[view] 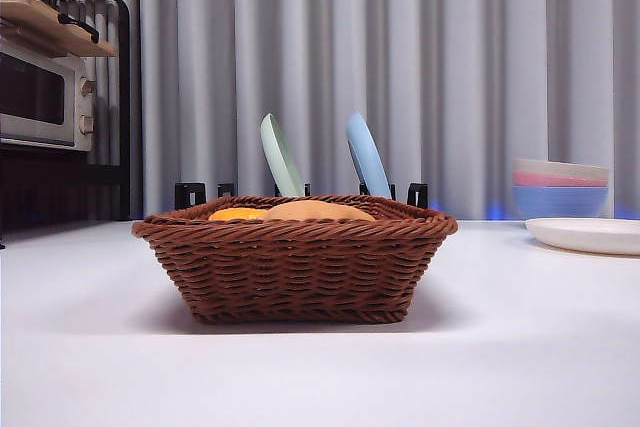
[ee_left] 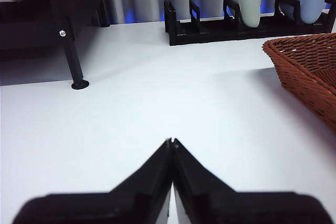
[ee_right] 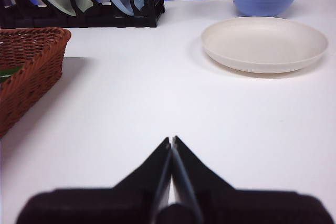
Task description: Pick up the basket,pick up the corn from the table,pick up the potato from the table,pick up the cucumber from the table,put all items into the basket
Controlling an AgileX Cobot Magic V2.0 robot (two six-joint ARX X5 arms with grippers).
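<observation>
The basket (view: 295,262) sits mid-frame on the table (view: 100,347), corn (view: 235,214) and potato (view: 318,211) already inside. Left gripper (ee_left: 172,141) and right gripper (ee_right: 171,140) hang pressed together, empty, likely finished.

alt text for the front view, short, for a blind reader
A brown wicker basket sits mid-table holding the corn and potato. Behind it stand two plates in a rack; stacked bowls and a white plate sit at right.

Rough woven wicker basket (view: 295,267) on smooth matt white table (view: 100,347).
</observation>
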